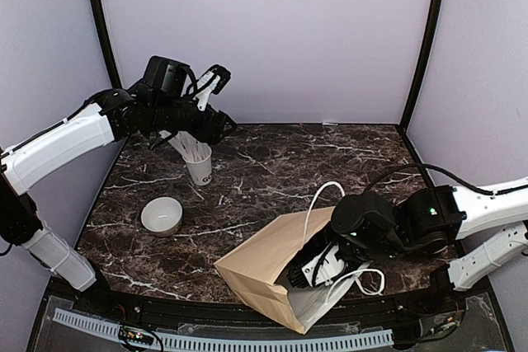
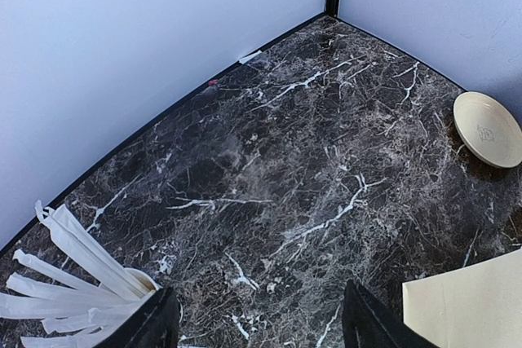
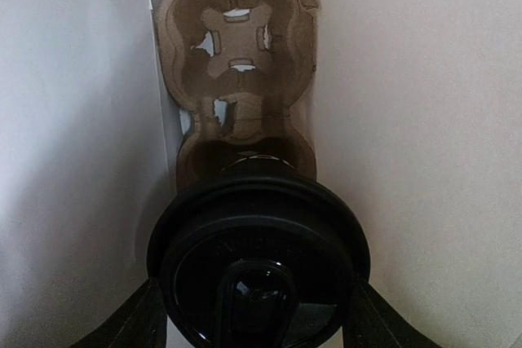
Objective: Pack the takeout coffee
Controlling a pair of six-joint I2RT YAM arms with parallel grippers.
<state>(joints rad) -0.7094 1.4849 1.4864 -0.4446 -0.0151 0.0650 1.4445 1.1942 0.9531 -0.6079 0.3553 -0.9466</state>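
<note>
Low in the overhead view, just right of centre: brown paper bag (image 1: 264,269) flat on its side on the marble table (image 1: 330,162), mouth turned to the lower right, right gripper (image 1: 318,265) buried in that mouth. Bottom centre of the right wrist view: coffee cup (image 3: 257,258), lid on and facing the lens, already inside the bag. Beyond it, toward the top of the frame, a cardboard cup carrier (image 3: 236,30). Seems lodged at the carrier's nearer pocket; no telling whether fully seated. Right fingers (image 3: 134,323) snug against both sides of the lid, pinching it.

Judged mostly done: cup in the bag. Probably left: settling the cup, letting go, backing out, perhaps standing the bag up.

Little room inside: paper walls close at the left and right of the frame, carrier ahead, so straight back through the mouth as the only exit. White string handles (image 1: 326,204) looping beside the wrist, a likely snag on the way out. Lower corner of the bag close to the table's near edge at the bottom of the overhead view.

Upper left: left gripper (image 2: 259,328) raised above a white cup of paper sticks (image 1: 198,166), fingers (image 2: 151,323) spread, nothing between. White bowl (image 1: 162,214) at middle left, well apart from the bag. Open marble across the centre and upper right.
</note>
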